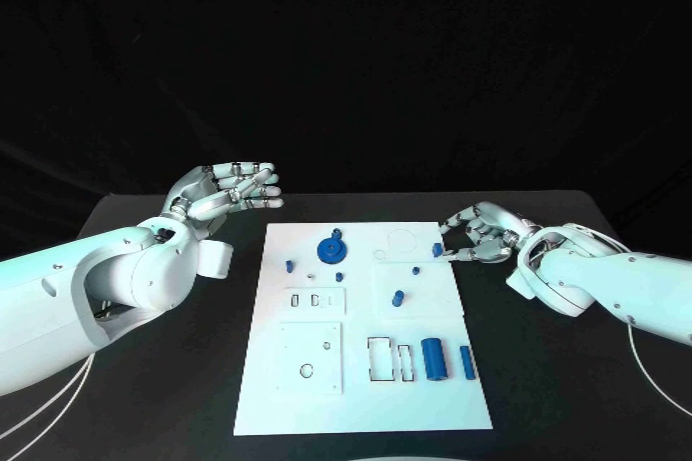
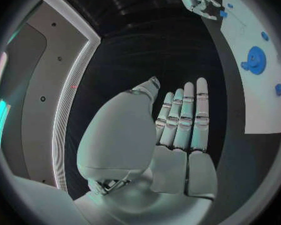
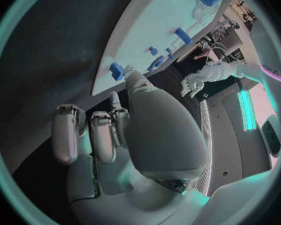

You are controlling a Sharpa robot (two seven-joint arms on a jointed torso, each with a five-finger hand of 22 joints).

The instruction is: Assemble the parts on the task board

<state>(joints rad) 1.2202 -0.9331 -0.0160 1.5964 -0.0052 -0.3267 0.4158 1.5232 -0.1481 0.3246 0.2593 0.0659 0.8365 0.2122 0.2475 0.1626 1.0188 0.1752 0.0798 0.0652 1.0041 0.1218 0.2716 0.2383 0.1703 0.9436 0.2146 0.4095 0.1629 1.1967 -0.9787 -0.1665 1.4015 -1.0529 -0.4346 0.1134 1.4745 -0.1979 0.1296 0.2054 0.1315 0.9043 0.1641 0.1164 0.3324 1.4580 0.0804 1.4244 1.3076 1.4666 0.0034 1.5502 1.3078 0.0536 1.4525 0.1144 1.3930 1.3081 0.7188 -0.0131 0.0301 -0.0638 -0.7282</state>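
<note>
Blue plastic peg (image 1: pixel 437 249) at the board's (image 1: pixel 361 401) two o'clock edge looks light, rigid, slippery: pinch its sides; right hand (image 1: pixel 483 237) curls beside it, grasp unclear, left hand (image 1: pixel 224 192) half-curled, empty.

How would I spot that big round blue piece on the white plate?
Find the white task board in the middle of the black table. On its far end, nearer the robot's left hand, lies the round blue disc. It is the widest and flattest blue part; its neighbours are tiny pegs.
</note>
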